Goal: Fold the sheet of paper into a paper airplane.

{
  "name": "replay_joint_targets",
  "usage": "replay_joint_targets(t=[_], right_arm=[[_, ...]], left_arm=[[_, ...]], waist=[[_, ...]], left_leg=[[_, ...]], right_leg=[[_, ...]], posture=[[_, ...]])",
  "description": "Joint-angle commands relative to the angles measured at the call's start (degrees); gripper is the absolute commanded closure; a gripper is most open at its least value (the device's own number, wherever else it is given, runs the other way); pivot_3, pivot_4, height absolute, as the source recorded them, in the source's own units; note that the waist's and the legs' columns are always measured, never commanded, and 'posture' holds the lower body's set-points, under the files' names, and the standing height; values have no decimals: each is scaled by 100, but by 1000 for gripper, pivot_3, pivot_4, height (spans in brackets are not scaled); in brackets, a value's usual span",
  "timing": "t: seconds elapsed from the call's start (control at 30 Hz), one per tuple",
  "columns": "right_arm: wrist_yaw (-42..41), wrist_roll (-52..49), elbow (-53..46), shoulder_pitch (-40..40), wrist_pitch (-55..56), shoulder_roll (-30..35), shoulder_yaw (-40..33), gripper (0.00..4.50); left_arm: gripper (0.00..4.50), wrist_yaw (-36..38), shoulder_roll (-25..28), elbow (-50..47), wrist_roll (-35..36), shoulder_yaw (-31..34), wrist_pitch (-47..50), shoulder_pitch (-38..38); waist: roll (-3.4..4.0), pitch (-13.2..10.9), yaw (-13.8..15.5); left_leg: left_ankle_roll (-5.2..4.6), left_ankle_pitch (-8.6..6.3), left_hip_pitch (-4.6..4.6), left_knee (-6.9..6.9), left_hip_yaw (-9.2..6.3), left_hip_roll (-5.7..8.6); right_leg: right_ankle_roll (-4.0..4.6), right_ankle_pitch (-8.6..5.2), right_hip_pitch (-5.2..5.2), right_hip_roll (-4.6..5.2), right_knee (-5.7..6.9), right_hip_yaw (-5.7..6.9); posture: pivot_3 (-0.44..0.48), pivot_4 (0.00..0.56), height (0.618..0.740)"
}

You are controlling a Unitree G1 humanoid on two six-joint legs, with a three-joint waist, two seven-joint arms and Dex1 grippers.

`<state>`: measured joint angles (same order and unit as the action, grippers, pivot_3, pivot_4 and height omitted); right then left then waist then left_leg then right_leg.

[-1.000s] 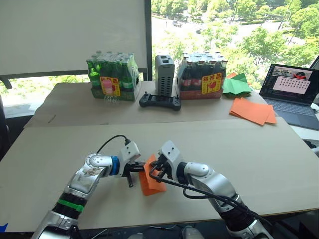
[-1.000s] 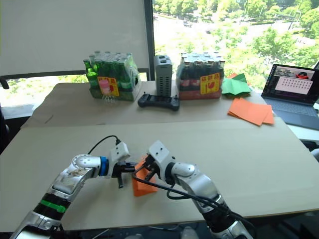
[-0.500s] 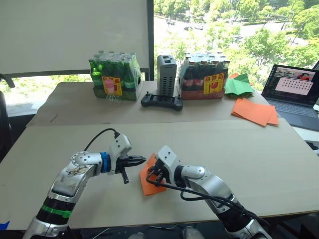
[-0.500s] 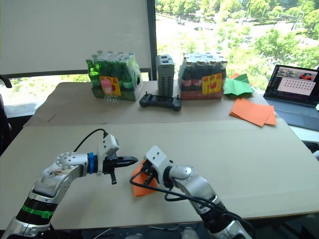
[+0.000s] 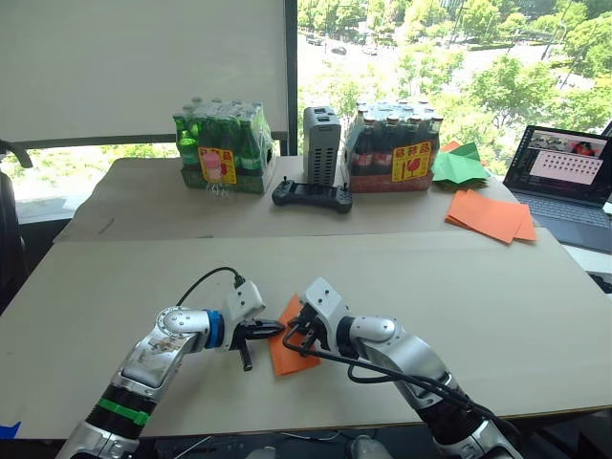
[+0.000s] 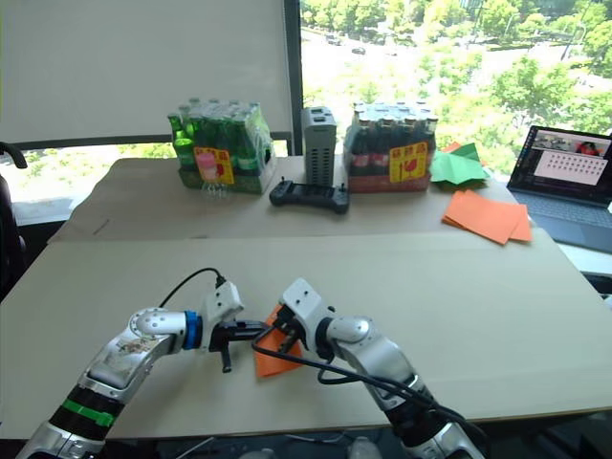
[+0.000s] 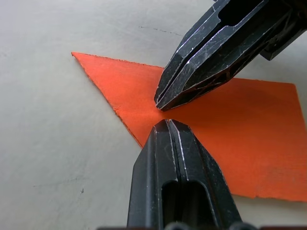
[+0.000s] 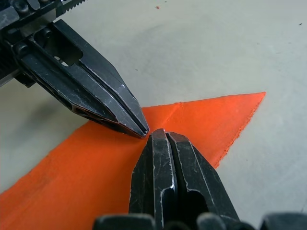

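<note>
A bright-orange sheet of paper (image 5: 292, 337) lies on the beige table (image 5: 497, 287), black gripper fingers (image 7: 211, 52) over it, green paper pieces (image 5: 457, 164) beyond.

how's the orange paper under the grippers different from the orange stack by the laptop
The sheet of paper is a single piece with a pointed end and a crease, lying on the near table between the left gripper and right gripper. The stack of orange sheets holds several flat rectangular sheets, lying untouched on the far table. Both are the same bright orange.
</note>
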<state>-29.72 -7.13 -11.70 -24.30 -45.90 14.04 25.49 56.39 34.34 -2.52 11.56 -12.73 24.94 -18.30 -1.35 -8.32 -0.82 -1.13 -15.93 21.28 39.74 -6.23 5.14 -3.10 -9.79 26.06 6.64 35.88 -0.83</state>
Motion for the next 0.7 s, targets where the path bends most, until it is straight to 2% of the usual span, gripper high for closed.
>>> replay_joint_targets(t=[0.03, 0.2, 0.7], right_arm=[[59, 107, 31, -163, 166, 6, -137, 4500], [127, 334, 436, -305, 173, 73, -115, 4500], [297, 594, 1276, -711, 138, -252, -127, 4500]], left_arm=[[4470, -34, 20, 161, -229, -231, 24, 108], [4470, -30, 30, 113, -261, -250, 9, 151], [4470, -26, 98, 95, -344, -276, -47, 177]], waist=[[0, 0, 0], [0, 1, 4], [5, 9, -19]], left_leg=[[0, 0, 0, 0, 0, 0], [0, 0, -8, 0, 0, 0], [0, 0, -32, -1, 0, -7]], right_leg=[[0, 0, 0, 0, 0, 0], [0, 0, -7, -1, 1, 0], [-1, -1, -33, -7, 1, 0]], posture=[[0, 150, 699], [0, 150, 699], [0, 150, 699]])
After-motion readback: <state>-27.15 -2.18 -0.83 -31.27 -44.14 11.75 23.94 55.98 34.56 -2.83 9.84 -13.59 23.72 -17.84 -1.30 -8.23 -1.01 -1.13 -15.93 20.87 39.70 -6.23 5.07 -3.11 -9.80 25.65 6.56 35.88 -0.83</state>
